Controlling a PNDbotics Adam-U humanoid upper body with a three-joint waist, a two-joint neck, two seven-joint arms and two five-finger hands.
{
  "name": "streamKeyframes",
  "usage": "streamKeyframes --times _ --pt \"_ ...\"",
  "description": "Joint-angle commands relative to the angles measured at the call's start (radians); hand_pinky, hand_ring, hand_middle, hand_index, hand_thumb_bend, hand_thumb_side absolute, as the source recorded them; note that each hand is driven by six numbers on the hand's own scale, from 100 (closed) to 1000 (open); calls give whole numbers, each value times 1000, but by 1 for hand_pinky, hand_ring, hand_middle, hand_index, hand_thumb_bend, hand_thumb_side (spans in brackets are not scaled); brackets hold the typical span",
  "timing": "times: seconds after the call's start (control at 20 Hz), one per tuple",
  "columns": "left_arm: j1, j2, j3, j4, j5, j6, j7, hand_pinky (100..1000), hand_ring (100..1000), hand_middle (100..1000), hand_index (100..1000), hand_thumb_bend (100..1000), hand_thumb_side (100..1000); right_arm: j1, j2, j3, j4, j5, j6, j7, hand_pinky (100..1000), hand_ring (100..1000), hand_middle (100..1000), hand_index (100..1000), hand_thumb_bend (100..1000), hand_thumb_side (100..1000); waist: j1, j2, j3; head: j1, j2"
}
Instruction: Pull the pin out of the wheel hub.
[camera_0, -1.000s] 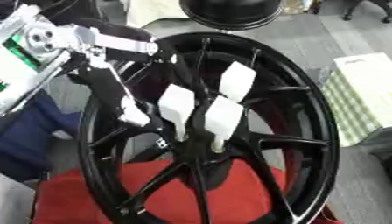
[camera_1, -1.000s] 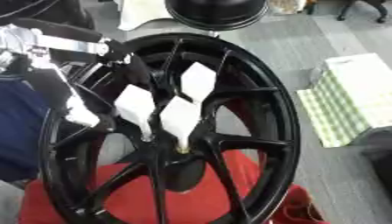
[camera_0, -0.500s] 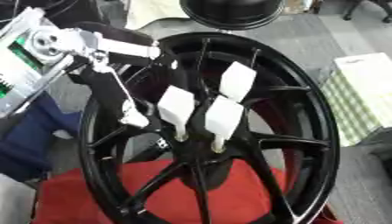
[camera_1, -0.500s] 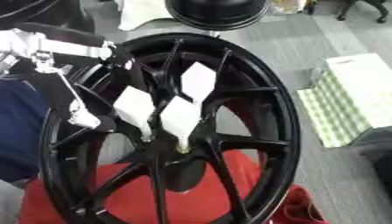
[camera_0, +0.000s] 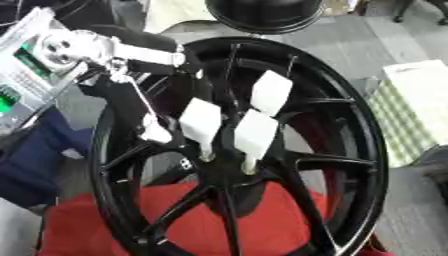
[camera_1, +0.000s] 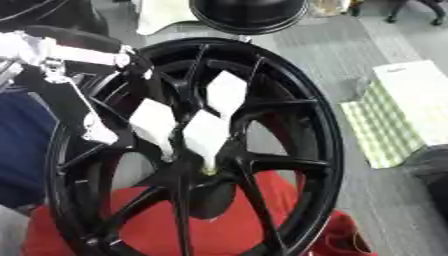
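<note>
Left hand (camera_0: 153, 131) has slid nearer the wheel hub (camera_0: 229, 167) since a second ago; finger state unclear. Three white-tagged pins (camera_0: 202, 125) remain seated, none pulled yet.

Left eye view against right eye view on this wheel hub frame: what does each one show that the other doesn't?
Only the left eye view shows the green-lit panel at its left edge. Only the right eye view shows a red shape with a pale loop in the lower right corner. Both share the black wheel hub standing on a red cloth, three white tags at its centre, the left hand at a left spoke, and a checked green-and-white pad to the right.
</note>
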Motion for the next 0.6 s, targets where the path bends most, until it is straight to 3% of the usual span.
streamKeyframes --times 0.05,0.2,0.3,0.6 --pt "-27 5 -1 0 1 -6 0 766 774 731 788 463 146 -14 -26 -10 -1 -5 -1 -5 737 649 597 698 100 695 -5 -33 -3 3 -4" --pt "-30 1 -2 1 7 -7 0 762 763 707 771 452 138 -13 -24 -10 0 -5 1 -5 737 649 597 699 100 697 -5 -32 -4 4 -5" --pt "-31 -1 -2 2 3 -6 0 745 726 645 721 423 119 -13 -23 -12 1 -7 2 -8 737 650 598 699 100 697 -6 -31 -5 4 -6" --pt "-32 -5 2 2 -1 5 0 684 586 490 570 268 100 -8 -19 -13 5 -18 3 -19 737 651 598 700 100 707 -8 -30 -5 3 -5"
